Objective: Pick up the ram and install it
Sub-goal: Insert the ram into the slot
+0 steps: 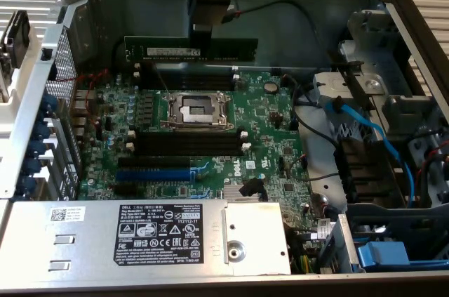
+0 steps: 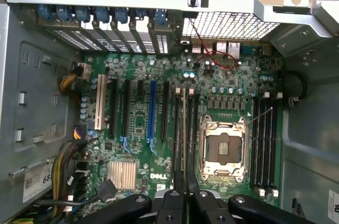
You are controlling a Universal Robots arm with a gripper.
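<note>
ram [image 1: 189, 48]: dark green stick, level, hanging in the air over the motherboard [image 1: 266, 135]; it appears edge-on in the wrist view [image 2: 184, 128].
progress: the pick looks done. The stick sits in no slot, so seating it is what remains.
rear bracket wall [image 1: 62, 76]: perforated metal on the exterior view's left, well apart from the stick's near end.
blue expansion slot [image 1: 154, 174]: low on the board, not under the stick.
memory slots [image 1: 189, 144]: black bank with white end clips, empty. In the wrist view the stick's edge runs along this bank [image 2: 177, 128], between the blue slot and the socket.
socket [image 1: 196, 109]: open metal frame beside that bank, an edge to keep off.
tool [image 1: 203, 34]: pressed together on the ram near its middle, pinching its flat faces.
black cable [image 1: 280, 8]: loops along the case's far wall, near the stick's other end.
blue cables [image 1: 351, 125]: on the exterior view's right, well apart.
room: open air above the board.
</note>
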